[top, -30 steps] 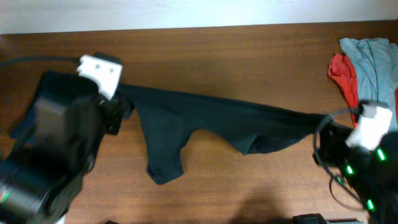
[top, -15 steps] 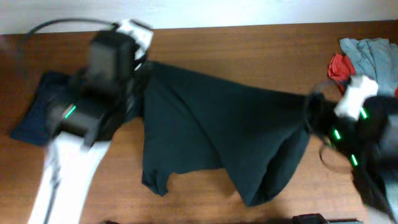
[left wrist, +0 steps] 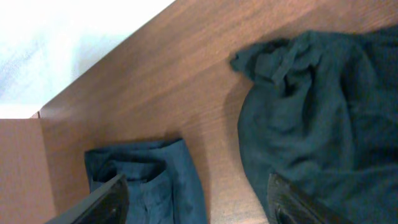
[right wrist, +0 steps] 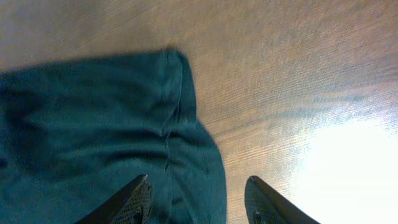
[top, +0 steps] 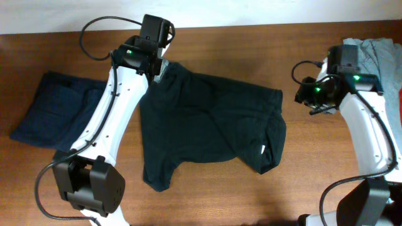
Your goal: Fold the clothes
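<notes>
The clothes, a black T-shirt (top: 210, 122), lie spread and rumpled on the wooden table (top: 251, 44), with a small white tag (top: 262, 149) near the right hem. My left gripper (top: 161, 68) hovers over the shirt's upper left corner. In the left wrist view it (left wrist: 196, 205) is open and empty, with the shirt (left wrist: 317, 118) to its right. My right gripper (top: 311, 97) hangs just off the shirt's upper right corner. In the right wrist view it (right wrist: 199, 202) is open above the shirt's edge (right wrist: 93, 124), gripping nothing.
A folded navy-blue garment (top: 53, 116) lies at the left, also under my left gripper in the left wrist view (left wrist: 149, 180). Light grey and red garments (top: 377, 53) are piled at the back right corner. The table's back edge meets a white wall (top: 251, 9).
Both grippers held the shirt stretched between them, swung it toward the back and let go. The shirt now lies flat on the table and both jaws have opened.
</notes>
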`<state>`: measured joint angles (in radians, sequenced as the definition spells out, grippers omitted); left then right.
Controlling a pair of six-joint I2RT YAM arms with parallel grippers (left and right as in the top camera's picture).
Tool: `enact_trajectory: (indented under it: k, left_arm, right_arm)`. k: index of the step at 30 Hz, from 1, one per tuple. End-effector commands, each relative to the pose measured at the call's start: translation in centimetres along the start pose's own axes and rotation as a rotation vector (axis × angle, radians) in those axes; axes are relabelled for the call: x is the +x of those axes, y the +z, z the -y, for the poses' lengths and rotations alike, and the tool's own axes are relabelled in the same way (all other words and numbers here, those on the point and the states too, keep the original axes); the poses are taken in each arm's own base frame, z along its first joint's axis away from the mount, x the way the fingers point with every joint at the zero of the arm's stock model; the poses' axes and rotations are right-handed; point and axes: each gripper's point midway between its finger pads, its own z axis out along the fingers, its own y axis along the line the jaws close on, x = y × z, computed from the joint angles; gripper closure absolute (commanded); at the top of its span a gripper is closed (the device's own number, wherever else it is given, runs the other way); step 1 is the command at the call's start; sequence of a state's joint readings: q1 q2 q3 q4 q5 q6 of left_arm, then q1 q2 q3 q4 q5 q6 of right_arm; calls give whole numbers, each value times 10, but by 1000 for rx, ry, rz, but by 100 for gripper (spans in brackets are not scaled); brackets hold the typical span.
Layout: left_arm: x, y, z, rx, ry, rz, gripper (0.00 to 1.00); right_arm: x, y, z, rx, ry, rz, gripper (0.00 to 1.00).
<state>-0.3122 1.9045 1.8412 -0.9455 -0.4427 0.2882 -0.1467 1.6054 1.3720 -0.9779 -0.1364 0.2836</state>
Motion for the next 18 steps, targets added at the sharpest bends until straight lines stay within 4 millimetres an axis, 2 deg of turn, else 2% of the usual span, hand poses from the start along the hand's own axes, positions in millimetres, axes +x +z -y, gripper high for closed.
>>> enact_trajectory:
  k: [1,4,5,7,8,9,12,15,18]
  left_arm:
    - [4,-13,-8,-11,-13,-4,27]
    - [13,-15,-7,-2,-20,-36,26]
    - [17,-15,-5,3,-45,-49,26]
    - [21,-15,-4,8,-70,-66,26]
    - [22,-15,-4,9,-80,-71,26]
    - [23,-16,-2,17,-85,-75,26]
    - [24,-16,-1,26,-82,-80,26]
    - [25,-16,0,26,-82,-81,26]
    - [24,-16,0,30,-83,-79,26]
  right_arm:
    - [24,-11,-18,-90,-54,-85,43]
    - [65,-8,-20,-61,-84,-237,43]
    - [86,-1,-20,-43,-107,-298,43]
    - [108,13,-21,-35,-133,-351,43]
    - [113,17,-21,-35,-140,-360,43]
    - [133,36,-25,-51,-171,-387,43]
    - [155,59,-31,-74,-222,-395,43]
    - [173,71,-37,-98,-248,-409,43]
    - [182,81,-39,-111,-243,-402,42]
